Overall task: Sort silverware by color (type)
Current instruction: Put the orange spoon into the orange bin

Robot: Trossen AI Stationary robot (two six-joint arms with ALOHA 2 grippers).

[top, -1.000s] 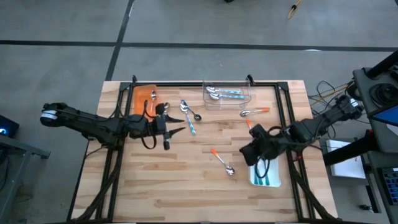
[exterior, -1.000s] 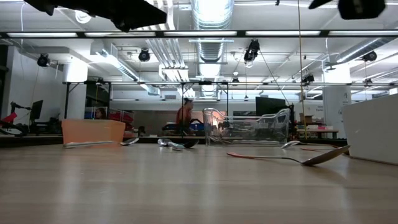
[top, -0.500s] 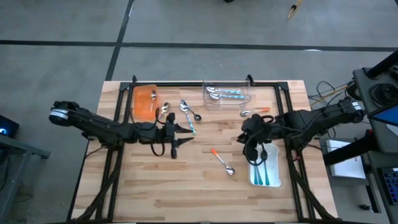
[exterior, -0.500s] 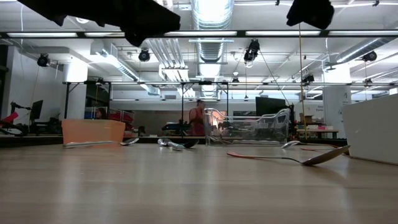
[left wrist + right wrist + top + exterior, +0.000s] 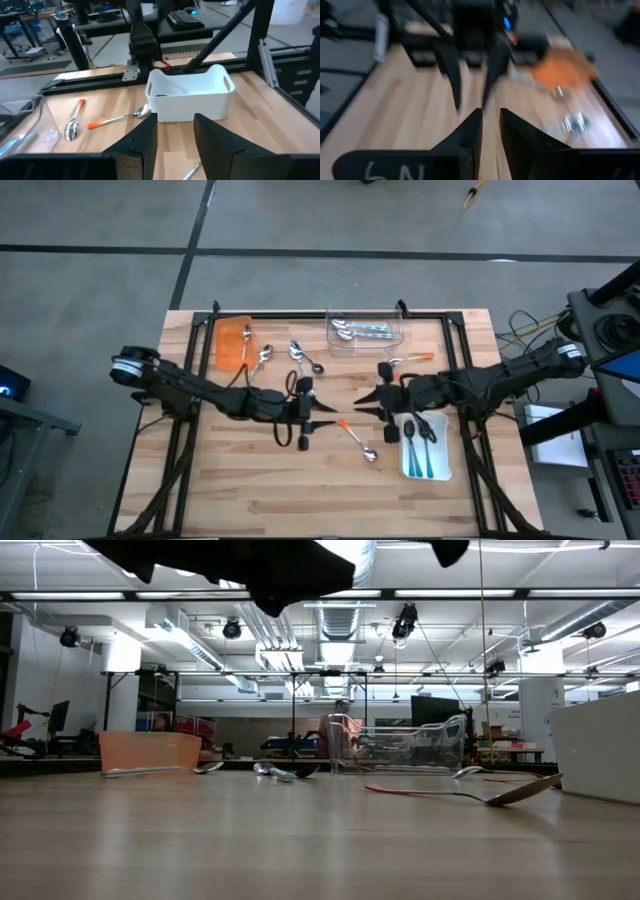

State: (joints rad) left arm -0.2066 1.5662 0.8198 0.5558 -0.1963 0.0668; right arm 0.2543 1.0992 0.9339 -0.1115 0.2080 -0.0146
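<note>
**Both grippers converge on centre spoon**

Orange-handled metal spoon [image 5: 356, 439] lies flat, centre frame. Left gripper [image 5: 325, 423] has jaws parted, empty, well above the table; right gripper [image 5: 364, 402] has jaws narrow, empty. Judged light, stiff, slippery; pinch the thin handle mid-length.

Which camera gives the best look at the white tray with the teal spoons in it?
The high view: the white tray shows from above with its teal spoons. The left wrist view shows only its side wall, the low view its edge, the right wrist view nothing.

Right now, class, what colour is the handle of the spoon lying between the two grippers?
Orange: the spoon has an orange handle and a shiny metal bowl, clearest in the high view.
</note>
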